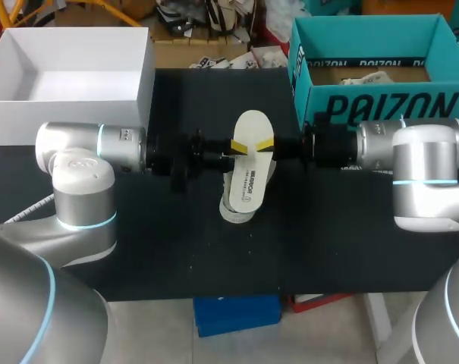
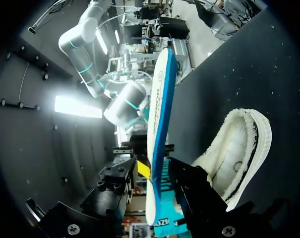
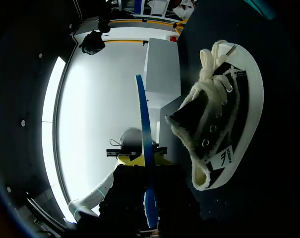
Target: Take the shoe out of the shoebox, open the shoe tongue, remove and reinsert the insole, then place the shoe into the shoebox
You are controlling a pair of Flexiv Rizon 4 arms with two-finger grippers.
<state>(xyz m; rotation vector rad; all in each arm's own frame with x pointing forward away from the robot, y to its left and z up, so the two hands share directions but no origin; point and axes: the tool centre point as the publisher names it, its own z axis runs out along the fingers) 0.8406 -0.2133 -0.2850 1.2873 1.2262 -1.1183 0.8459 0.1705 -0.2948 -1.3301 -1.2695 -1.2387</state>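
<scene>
The insole [image 1: 250, 171] is held flat in the air over the middle of the black table [image 1: 138, 243], directly above the shoe [image 1: 229, 212]. It is a thin, long oval; the upper face is white and smooth, the lower face is blue, as is seen in the left wrist view, where it stands edge-on [image 2: 157, 124]. The left gripper [image 1: 239, 145] is closed on one long edge of it and the right gripper [image 1: 267, 143] on the opposite edge, the yellow tips lying against the white face.

In the right wrist view the blue edge [image 3: 142, 124] is pinched between the narrowly set fingers of the right gripper [image 3: 145, 161], but these fingers are dark and hard to make out.

The shoe rests on the table and is mostly covered by the insole in the head view. A fleecy cream lining [image 2: 234, 148], white laces [image 3: 209, 62] and a pale rubber sole are shown.

A white cardboard box [image 1: 62, 114] and a teal shoebox [image 1: 381, 110] stand at the far corners, both cut off by the frame.
</scene>
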